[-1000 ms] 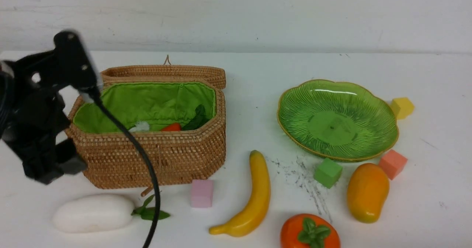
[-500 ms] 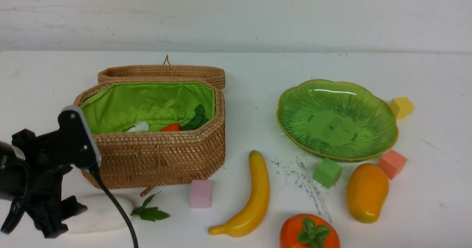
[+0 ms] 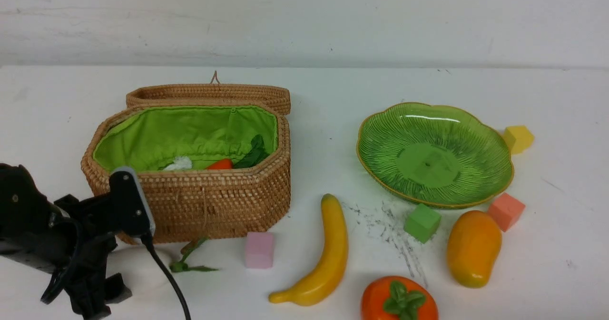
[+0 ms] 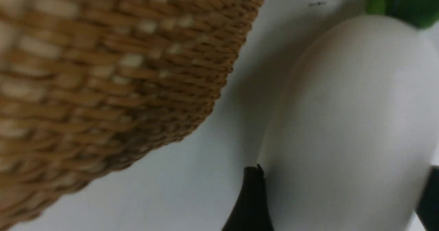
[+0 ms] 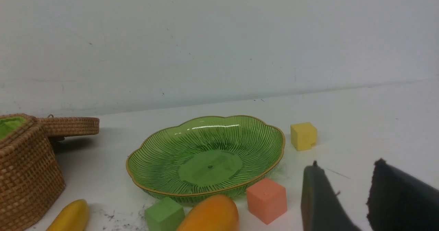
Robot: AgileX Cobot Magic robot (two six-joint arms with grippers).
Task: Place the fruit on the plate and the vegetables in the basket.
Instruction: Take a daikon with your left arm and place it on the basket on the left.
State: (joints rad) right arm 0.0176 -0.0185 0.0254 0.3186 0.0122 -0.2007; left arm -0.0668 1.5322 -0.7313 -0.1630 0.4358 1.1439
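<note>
Wicker close alongside, straddling the white eggplant (image 4: 349,87) on the table (image 3: 323,96) just beside the basket (image 3: 214,206) with left gripper (image 4: 344,171) spread wide, not yet clenched, presumably for a short lift inside, with right gripper (image 5: 346,196) parted, empty, facing the plate (image 5: 161,162).

A white bench (image 3: 333,96) runs back to a pale, lightly marked wall (image 3: 304,20). Four foam cubes sit on the bench. A pink cube (image 3: 260,249) is front of middle and a green cube (image 3: 422,222) is further right. A coral cube (image 3: 506,211) is near the green one, on its right, and a yellow cube (image 3: 518,139) lies behind the coral one. Dark scuffs (image 3: 395,234) smear the bench just left of the green cube.
</note>
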